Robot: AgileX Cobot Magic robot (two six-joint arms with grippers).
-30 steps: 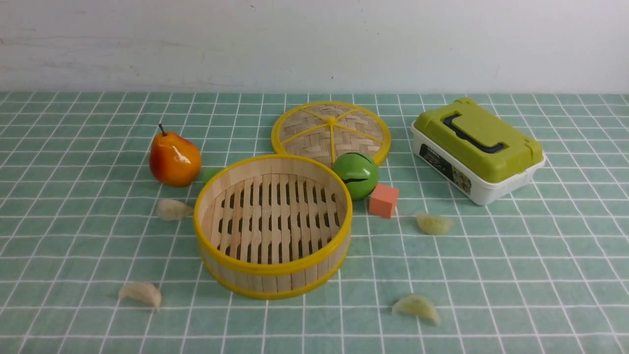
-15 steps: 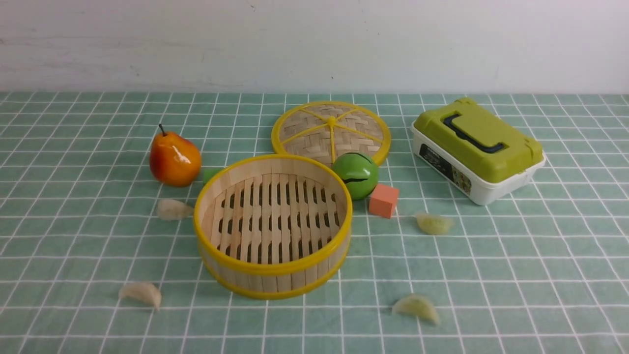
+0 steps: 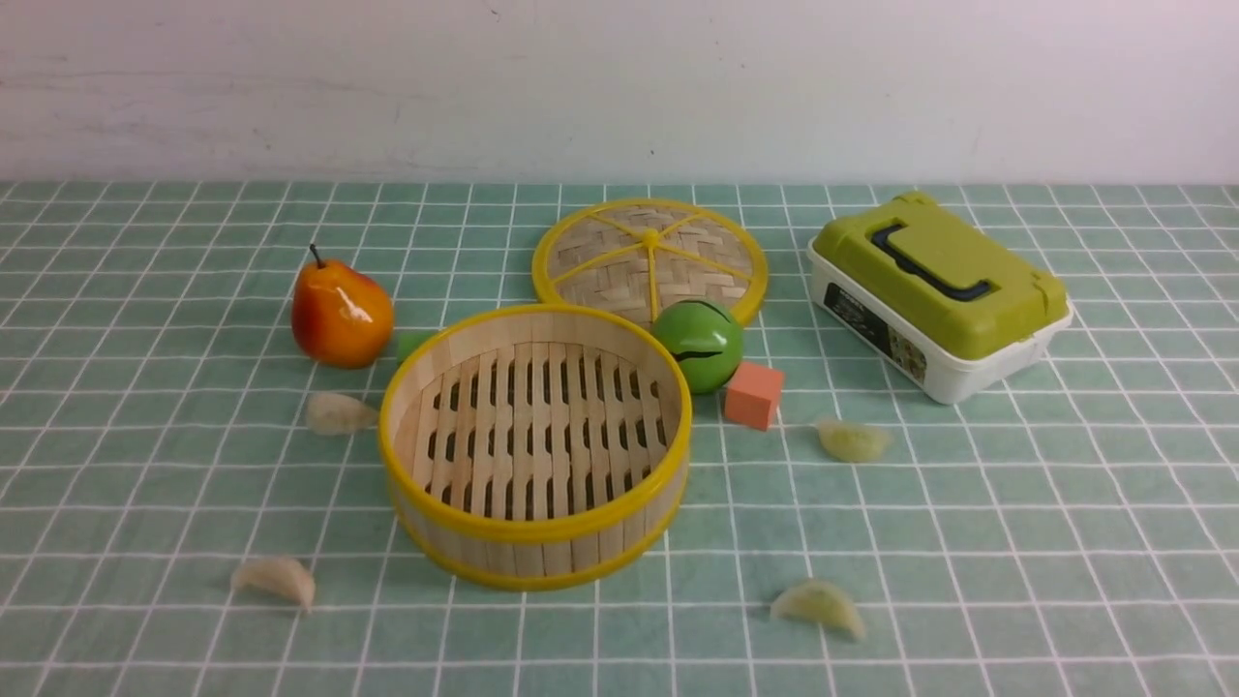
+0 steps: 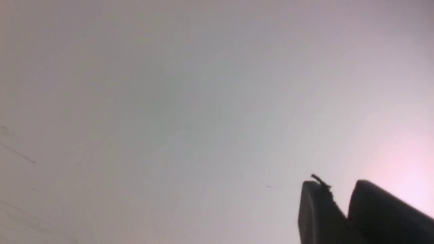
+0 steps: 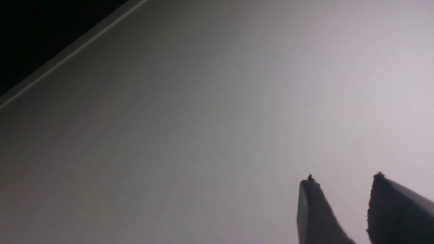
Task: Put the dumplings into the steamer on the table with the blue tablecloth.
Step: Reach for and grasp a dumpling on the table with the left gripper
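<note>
With the left gripper [image 4: 339, 185] empty, jaws a sliver apart, and the right gripper [image 5: 344, 179] empty and wider, nothing is loaded: the near white dumpling [image 3: 274, 581] and near green dumpling [image 3: 818, 605] lie in front of the bare steamer [image 3: 542, 557], with the far white dumpling [image 3: 339, 413] and far green dumpling [image 3: 852, 440] flanking it on the blue tablecloth [image 3: 968, 542].

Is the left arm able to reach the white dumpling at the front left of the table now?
Probably yes. The white dumpling lies alone on the tablecloth, apart from the steamer, with nothing over it. The arm itself is not in the front view.
</note>
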